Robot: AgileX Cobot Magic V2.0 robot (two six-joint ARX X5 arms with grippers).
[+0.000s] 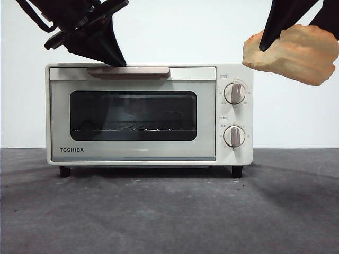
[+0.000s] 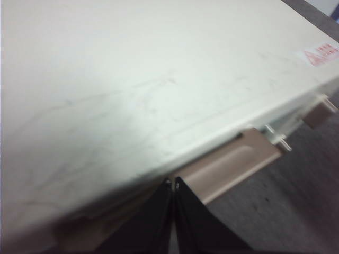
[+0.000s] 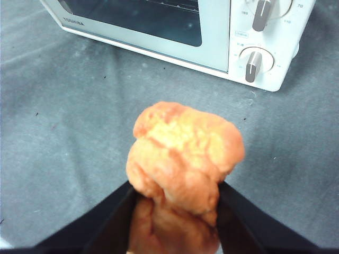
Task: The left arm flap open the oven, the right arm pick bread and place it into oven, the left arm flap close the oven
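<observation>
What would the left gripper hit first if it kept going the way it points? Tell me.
Probably the oven's beige handle: the left gripper, jaws shut, points down at the top front edge of the oven, its tip already at the handle. Contact is unclear.

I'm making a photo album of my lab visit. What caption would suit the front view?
Left tool touches the shut oven's handle while the right tool holds bread aloft.
</observation>
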